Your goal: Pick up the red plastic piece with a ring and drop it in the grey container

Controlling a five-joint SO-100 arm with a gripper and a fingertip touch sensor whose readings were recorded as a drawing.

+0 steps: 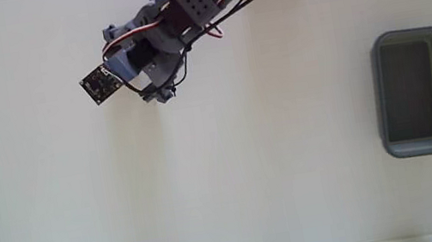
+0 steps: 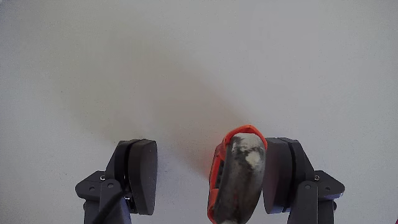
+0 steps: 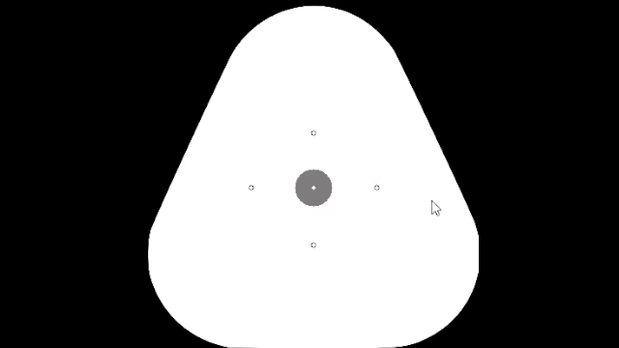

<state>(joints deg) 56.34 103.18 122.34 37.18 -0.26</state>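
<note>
Fixed view, looking down: one grey arm is seen reaching in from the top edge across a plain white table, with red and black wires looped along its body. One small black square circuit board is carried at the arm's lower-left end, and no writing on it can be read at this size. The gripper is seen just right of the board, but its fingers are too small and foreshortened for their spacing to be told from this view. One grey container is placed near the right edge, well apart from the arm; it is a rounded-rectangular plastic tub with a thick rim and a darker inside, standing taller than wide. Dark metal brackets are visible at the lower left and lower right corners. The red piece cannot be made out here.

Wrist view: two dark matte fingers of the gripper are shown rising from the bottom edge, spread apart. One red plastic piece with a ring is seen lying against the right finger, its red-orange loop enclosing a mottled greyish centre. A clear gap is left between the piece and the left finger, so it is not clamped from both sides. No labels are visible
</note>
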